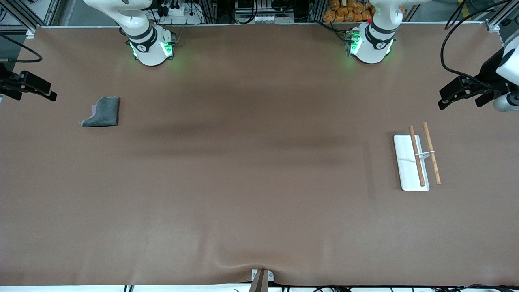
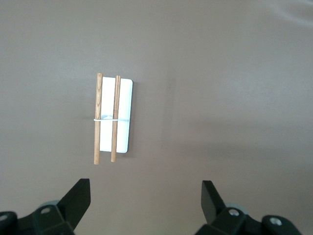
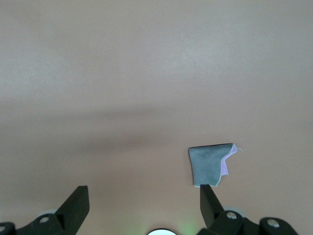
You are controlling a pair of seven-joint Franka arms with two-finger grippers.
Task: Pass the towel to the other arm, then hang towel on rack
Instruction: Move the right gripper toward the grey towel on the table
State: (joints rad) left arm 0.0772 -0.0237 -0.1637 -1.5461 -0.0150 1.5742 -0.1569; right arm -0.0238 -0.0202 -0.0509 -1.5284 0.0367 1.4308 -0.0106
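Note:
The towel (image 1: 103, 112), a small dark grey cloth with a pale lilac tag, lies crumpled on the brown table toward the right arm's end; the right wrist view shows this towel (image 3: 208, 164) too. The rack (image 1: 417, 160), a white base plate with two brown rods joined by a wire bracket, stands toward the left arm's end and also appears as the rack (image 2: 115, 117) in the left wrist view. My right gripper (image 1: 34, 95) (image 3: 144, 191) hangs open and empty, high over the table's edge beside the towel. My left gripper (image 1: 460, 101) (image 2: 145, 188) waits open and empty, high over the edge beside the rack.
Both arm bases (image 1: 150, 46) (image 1: 371, 44) stand along the table's edge farthest from the front camera. A small camera mount (image 1: 261, 280) sits at the nearest edge. Brown table cloth (image 1: 259, 162) stretches between towel and rack.

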